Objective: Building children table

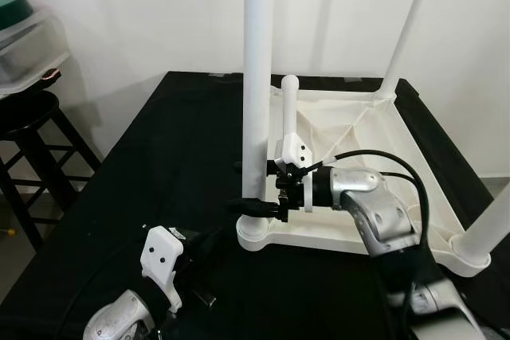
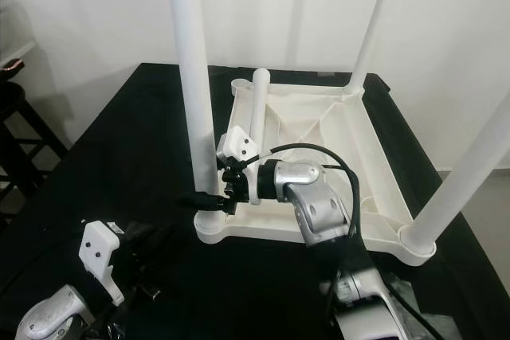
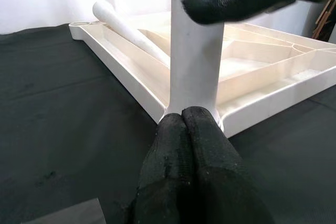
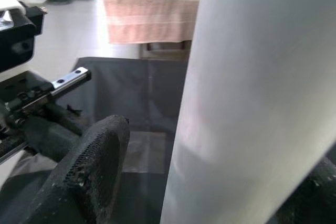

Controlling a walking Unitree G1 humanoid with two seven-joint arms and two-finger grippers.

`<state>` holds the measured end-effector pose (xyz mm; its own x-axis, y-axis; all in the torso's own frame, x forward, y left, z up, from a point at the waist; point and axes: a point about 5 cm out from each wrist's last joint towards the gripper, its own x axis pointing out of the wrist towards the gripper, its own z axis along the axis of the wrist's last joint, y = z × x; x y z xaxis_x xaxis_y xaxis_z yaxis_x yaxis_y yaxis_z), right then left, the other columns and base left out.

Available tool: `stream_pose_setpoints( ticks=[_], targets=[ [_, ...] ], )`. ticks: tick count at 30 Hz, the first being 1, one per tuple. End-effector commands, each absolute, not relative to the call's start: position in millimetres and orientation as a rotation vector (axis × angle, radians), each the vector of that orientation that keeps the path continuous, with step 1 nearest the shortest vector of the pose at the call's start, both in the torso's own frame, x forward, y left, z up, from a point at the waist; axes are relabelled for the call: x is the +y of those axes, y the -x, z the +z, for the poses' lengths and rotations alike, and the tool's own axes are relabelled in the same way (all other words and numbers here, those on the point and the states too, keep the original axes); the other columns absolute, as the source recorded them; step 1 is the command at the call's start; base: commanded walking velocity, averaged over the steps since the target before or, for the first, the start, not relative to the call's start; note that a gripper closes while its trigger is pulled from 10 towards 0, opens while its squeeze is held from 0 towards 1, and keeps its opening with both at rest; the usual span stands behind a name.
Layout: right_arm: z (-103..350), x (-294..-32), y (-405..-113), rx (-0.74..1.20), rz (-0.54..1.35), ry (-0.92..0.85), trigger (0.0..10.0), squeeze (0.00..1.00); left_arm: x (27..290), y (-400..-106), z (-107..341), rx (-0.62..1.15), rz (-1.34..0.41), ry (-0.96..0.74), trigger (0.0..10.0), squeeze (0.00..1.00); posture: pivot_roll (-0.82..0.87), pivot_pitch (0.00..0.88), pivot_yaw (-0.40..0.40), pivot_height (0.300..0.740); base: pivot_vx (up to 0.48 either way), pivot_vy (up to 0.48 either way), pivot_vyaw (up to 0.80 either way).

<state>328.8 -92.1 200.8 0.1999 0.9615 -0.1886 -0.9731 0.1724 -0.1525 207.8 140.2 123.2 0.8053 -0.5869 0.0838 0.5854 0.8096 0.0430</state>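
Nearest us, our left gripper (image 3: 195, 129) has its 2 fingers pressed together, tips against the foot of the near-left leg (image 1: 256, 101) where it enters the corner socket (image 1: 253, 238). Just above, our right gripper (image 1: 259, 207) reaches in from the right and is open around that same leg low down, 1 finger (image 4: 86, 174) on each side of the tube.

The tabletop (image 2: 351, 173) lies upside down on the black cloth (image 1: 151, 173). 3 legs stand in its corners: the one between our right fingers, the near-right leg (image 2: 466, 173) and the far-right leg (image 2: 370, 25). The spare leg (image 1: 288, 113) lies loose inside the frame, leaning toward the empty far-left socket (image 2: 239, 85).

We judge this step to be seating the near-left leg. To do it well we should keep the tube plumb over its socket, push straight down rather than sideways, and use the closed left fingers as a brace so the corner does not slide on the cloth. A tilted push could jam the leg.
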Motion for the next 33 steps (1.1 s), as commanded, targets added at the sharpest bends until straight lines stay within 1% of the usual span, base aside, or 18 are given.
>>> stream_pose_setpoints(
  ticks=[1, 2, 3, 11, 14, 16, 20, 21, 22, 23, 24, 25, 26, 28, 29, 30, 31, 33],
  targets=[
    [201.4, -94.4, -330.8, 0.044, 1.381, 0.258, 8.0, 0.00, 139.8, -207.3, 121.4, -0.089, -0.625, -0.026, 0.0, 0.00, 0.05, 0.000, -0.025, 0.740, 0.000, 0.000, 0.00],
    [202.6, -97.5, -335.3, 0.042, 1.396, 0.249, 3.5, 0.00, 139.2, -207.0, 121.2, -0.089, -0.626, -0.026, 0.0, 0.00, 0.05, 0.000, -0.027, 0.740, 0.000, 0.000, 0.00],
    [203.0, -100.7, -338.2, 0.047, 1.413, 0.230, 0.0, 0.00, 138.7, -206.5, 121.0, -0.088, -0.627, -0.025, 0.0, 0.00, 0.05, 0.000, -0.027, 0.740, 0.000, 0.000, 0.00],
    [195.5, -105.2, -338.5, 0.063, 1.450, 0.194, 0.0, 0.00, 137.7, -205.2, 121.1, -0.088, -0.630, -0.023, 0.0, 0.00, 0.04, 0.001, -0.030, 0.740, 0.000, 0.000, 0.00],
    [188.6, -105.9, -335.0, 0.066, 1.450, 0.170, 0.0, 0.00, 137.6, -204.8, 121.6, -0.089, -0.630, -0.021, 0.0, 0.00, 0.04, 0.005, -0.030, 0.740, 0.000, 0.000, 0.00],
    [182.5, -107.2, -326.5, 0.061, 1.418, 0.133, 0.0, 0.00, 137.7, -204.6, 122.1, -0.090, -0.629, -0.019, 0.0, 0.00, 0.03, 0.015, -0.029, 0.740, 0.000, 0.000, 0.00],
    [177.4, -106.7, -320.2, 0.060, 1.383, 0.121, 0.0, 0.00, 137.9, -204.5, 122.3, -0.091, -0.629, -0.019, 0.0, 0.00, 0.03, 0.016, -0.029, 0.740, 0.000, 0.000, 0.00],
    [167.9, -102.2, -312.0, 0.078, 1.293, 0.112, 0.0, 0.00, 138.8, -204.3, 122.9, -0.092, -0.629, -0.018, 0.0, 0.00, 0.02, 0.031, -0.037, 0.740, 0.000, 0.000, 0.00],
    [167.9, -102.2, -312.0, 0.078, 1.293, 0.112, 0.0, 0.00, 138.8, -204.3, 122.9, -0.092, -0.629, -0.018, 0.0, 0.00, 0.02, 0.031, -0.037, 0.740, 0.000, 0.000, 0.00],
    [149.7, -93.5, -312.4, 0.094, 0.893, 0.071, 0.0, 0.00, 140.3, -204.4, 123.7, -0.093, -0.628, -0.017, 0.0, 0.00, 0.00, 0.039, -0.033, 0.740, 0.000, 0.000, 0.00],
    [135.8, -96.5, -303.8, 0.139, 0.622, 0.184, 0.0, 0.00, 142.0, -204.8, 124.5, -0.095, -0.627, -0.016, 0.0, 0.00, -0.01, 0.046, -0.026, 0.740, 0.000, 0.000, 0.00],
    [135.8, -96.5, -303.8, 0.139, 0.622, 0.184, 0.0, 0.00, 142.0, -204.8, 124.5, -0.095, -0.627, -0.016, 0.0, 0.00, -0.01, 0.046, -0.026, 0.740, 0.000, 0.000, 0.00],
    [141.1, -92.7, -300.6, 0.097, 0.549, 0.265, 0.0, 0.00, 143.5, -205.5, 124.6, -0.095, -0.627, -0.015, 0.0, 0.00, -0.02, 0.046, -0.015, 0.740, 0.000, 0.000, 0.00],
    [143.2, -88.1, -299.5, 0.084, 0.555, 0.294, 0.0, 0.00, 144.5, -206.1, 124.4, -0.095, -0.626, -0.014, 0.0, 0.00, -0.03, 0.042, -0.008, 0.740, 0.000, 0.000, 0.00],
    [139.8, -87.7, -301.7, 0.113, 0.610, 0.293, 0.0, 0.00, 144.0, -207.1, 124.5, -0.095, -0.627, -0.012, 0.0, 0.00, -0.02, 0.032, -0.011, 0.740, 0.000, 0.000, 0.00],
    [139.8, -87.7, -301.7, 0.113, 0.610, 0.293, 0.0, 0.00, 144.0, -207.1, 124.5, -0.095, -0.627, -0.012, 0.0, 0.00, -0.02, 0.032, -0.011, 0.740, 0.000, 0.000, 0.00],
    [136.9, -87.0, -307.3, 0.144, 0.661, 0.231, 0.0, 0.00, 143.0, -208.6, 123.9, -0.092, -0.638, -0.015, 0.0, 0.00, -0.01, 0.026, -0.020, 0.740, 0.000, 0.000, 0.00],
    [136.3, -85.5, -307.7, 0.152, 0.683, 0.221, 0.0, 0.00, 142.9, -208.8, 123.8, -0.091, -0.640, -0.016, 0.0, 0.00, -0.01, 0.026, -0.020, 0.740, 0.000, 0.000, 0.00]
  ],
)
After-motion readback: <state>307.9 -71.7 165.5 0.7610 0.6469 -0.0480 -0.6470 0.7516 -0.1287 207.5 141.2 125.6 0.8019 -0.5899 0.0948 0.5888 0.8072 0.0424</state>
